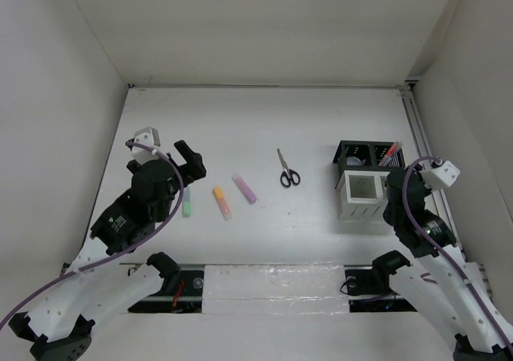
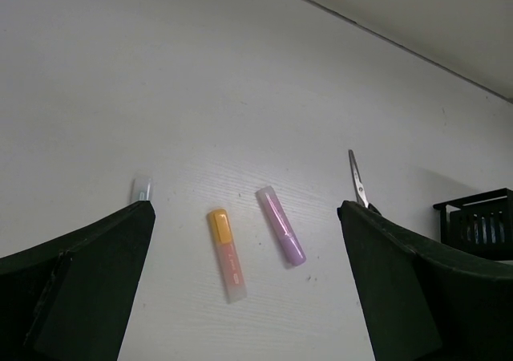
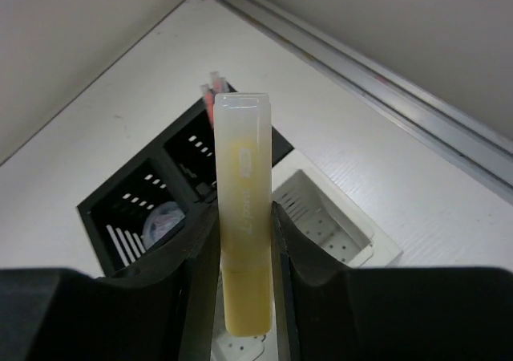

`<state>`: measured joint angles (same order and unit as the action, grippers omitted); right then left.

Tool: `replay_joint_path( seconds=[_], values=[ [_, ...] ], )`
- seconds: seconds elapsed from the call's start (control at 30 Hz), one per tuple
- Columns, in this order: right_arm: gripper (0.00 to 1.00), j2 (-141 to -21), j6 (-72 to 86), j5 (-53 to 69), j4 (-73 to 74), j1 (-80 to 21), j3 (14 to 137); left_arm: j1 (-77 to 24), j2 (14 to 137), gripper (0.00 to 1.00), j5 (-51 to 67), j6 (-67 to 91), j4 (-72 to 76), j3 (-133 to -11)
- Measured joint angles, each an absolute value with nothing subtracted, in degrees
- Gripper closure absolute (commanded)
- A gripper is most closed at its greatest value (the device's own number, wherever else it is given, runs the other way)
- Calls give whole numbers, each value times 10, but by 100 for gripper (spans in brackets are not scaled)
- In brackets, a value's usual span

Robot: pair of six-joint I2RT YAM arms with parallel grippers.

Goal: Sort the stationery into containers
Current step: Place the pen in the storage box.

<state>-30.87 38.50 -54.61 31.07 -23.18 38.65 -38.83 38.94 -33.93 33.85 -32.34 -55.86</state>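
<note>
The right gripper (image 3: 240, 225) pinched the yellow marker (image 3: 243, 160) tight, just over the organizer (image 3: 120, 202). The left gripper (image 2: 244, 212) gaped wide, empty, facing the orange marker (image 2: 226, 253).

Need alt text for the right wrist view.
The right tool holds a pale yellow marker upright between its fingers, above a desk organizer. Its black compartments hold pens and a small clear tub; the white compartment beside them looks empty.
</note>
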Motion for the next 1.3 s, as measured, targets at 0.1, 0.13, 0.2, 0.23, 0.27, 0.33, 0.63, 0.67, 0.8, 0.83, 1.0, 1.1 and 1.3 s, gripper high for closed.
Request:
replay_joint_path(
  seconds=[0.1,0.13,0.2,0.23,0.27,0.33,0.63,0.67,0.8,0.83,1.0,1.1,1.3],
  values=[
    [100,-326,408,-568,327,-223,385,-388,387,1,-338,338,-323,-559],
    [100,-329,414,-574,330,-218,385,-388,386,1,-338,338,-323,-559],
    [100,-337,424,-582,332,-206,384,-388,384,1,-336,338,-323,-559],
    [100,-342,430,-585,333,-198,384,-388,383,1,-335,338,-323,-559],
    [100,-349,437,-586,334,-189,384,-388,383,1,-334,338,-323,-559],
    [100,-366,447,-586,339,-171,384,-388,384,1,-334,338,-323,-559],
    [100,-441,455,-578,319,-138,380,-388,384,1,-327,334,-322,-559],
    [100,-449,455,-575,316,-137,375,-388,384,1,-326,334,-322,-559],
    [100,-459,455,-570,307,-135,366,-388,384,1,-323,334,-317,-559],
    [100,-459,455,-568,304,-135,364,-388,384,1,-323,334,-316,-559],
    [100,-458,454,-564,287,-135,355,-388,384,1,-319,334,-314,-558],
    [100,-460,454,-563,282,-135,355,-388,385,1,-318,334,-314,-558],
    [97,-475,455,-561,282,-135,355,-388,385,1,-317,334,-311,-558]
  ],
)
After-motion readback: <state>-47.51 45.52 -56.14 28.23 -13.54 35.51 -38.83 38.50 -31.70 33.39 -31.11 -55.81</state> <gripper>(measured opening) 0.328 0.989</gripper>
